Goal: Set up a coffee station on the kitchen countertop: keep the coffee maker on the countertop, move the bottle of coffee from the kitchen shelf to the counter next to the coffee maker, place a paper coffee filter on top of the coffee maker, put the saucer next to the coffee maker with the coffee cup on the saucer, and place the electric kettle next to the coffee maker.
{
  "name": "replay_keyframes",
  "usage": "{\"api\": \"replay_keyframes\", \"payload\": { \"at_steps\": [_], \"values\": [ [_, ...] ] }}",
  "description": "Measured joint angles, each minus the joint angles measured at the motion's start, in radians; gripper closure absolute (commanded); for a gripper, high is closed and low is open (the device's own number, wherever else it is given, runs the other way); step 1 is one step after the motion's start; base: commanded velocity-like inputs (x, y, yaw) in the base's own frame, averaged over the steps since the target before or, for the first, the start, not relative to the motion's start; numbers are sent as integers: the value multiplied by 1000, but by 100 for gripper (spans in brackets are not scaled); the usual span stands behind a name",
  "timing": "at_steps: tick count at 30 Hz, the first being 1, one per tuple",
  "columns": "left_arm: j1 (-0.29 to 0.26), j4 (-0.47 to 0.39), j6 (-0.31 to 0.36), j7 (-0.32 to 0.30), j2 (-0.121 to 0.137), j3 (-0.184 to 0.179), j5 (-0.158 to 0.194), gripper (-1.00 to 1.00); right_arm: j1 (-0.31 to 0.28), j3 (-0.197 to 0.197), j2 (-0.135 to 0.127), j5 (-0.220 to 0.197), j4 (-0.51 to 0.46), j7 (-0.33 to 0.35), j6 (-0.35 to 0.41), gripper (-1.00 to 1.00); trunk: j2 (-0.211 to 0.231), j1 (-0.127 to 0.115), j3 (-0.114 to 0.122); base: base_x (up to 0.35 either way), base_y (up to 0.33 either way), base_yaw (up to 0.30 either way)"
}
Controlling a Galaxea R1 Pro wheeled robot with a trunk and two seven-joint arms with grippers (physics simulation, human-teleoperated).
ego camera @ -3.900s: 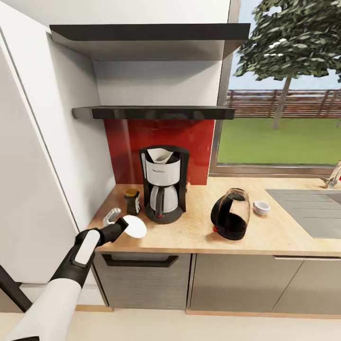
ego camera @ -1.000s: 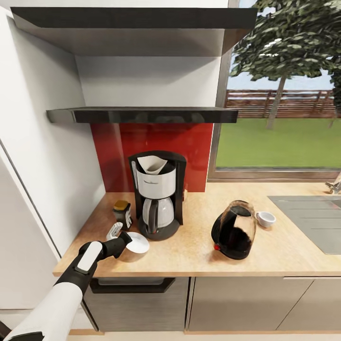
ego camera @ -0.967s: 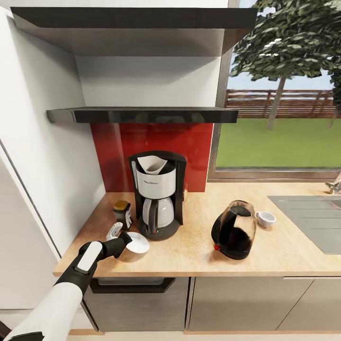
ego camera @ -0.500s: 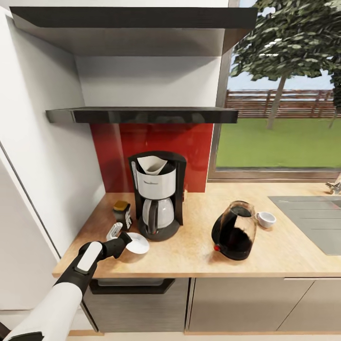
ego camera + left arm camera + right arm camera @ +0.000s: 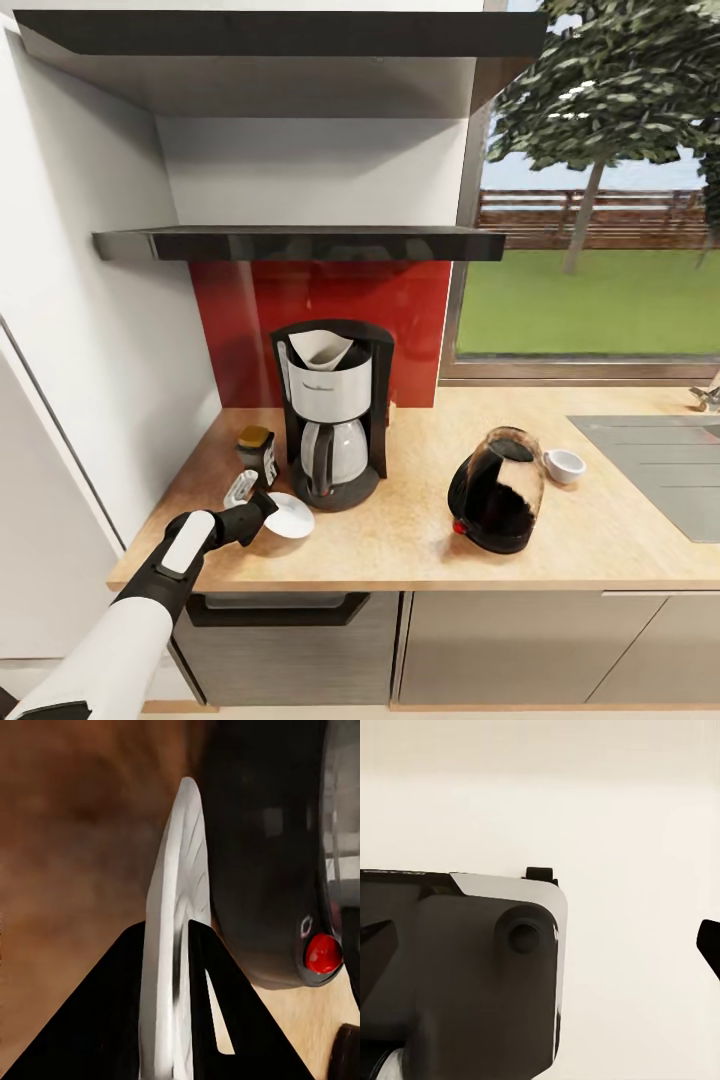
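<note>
While the left gripper [image 5: 262, 505] pinches it, the saucer [image 5: 284, 515] looks flat, white.

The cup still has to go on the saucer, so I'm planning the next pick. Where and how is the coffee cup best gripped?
The coffee cup stands upright on the countertop, just right of the electric kettle, with its open mouth up. Probably best to come from above and pinch the rim on the side away from the kettle, one finger inside and one outside. Its handle is too small to make out.

The saucer [image 5: 174, 945] runs off the frame edge — its near rim hidden between the left pincer's fingers [image 5: 112, 1020].
</note>
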Motion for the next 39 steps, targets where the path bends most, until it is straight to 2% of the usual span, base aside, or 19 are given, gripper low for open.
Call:
{"api": "replay_keyframes", "payload": {
  "at_steps": [1, 17, 27, 39],
  "values": [
    [1, 38, 3, 4, 1, 1, -46, -100, 0, 0, 0, 0, 0, 0, 0, -100, 1, 0, 0, 0, 0, 0],
    [0, 43, 3, 11, 4, 2, -43, -100, 0, 0, 1, 0, 0, 0, 0, -100, 1, 1, 0, -12, 3, 0],
    [0, 42, 3, 11, 4, 2, -43, -100, 0, 0, 1, 0, 0, 0, 0, -100, 1, 1, 0, -290, 106, 0],
    [0, 42, 7, 7, -3, 0, -45, -100, 0, 0, 1, 0, 0, 0, 0, -100, 1, 1, 0, -326, 11, 0]
  ]
}}
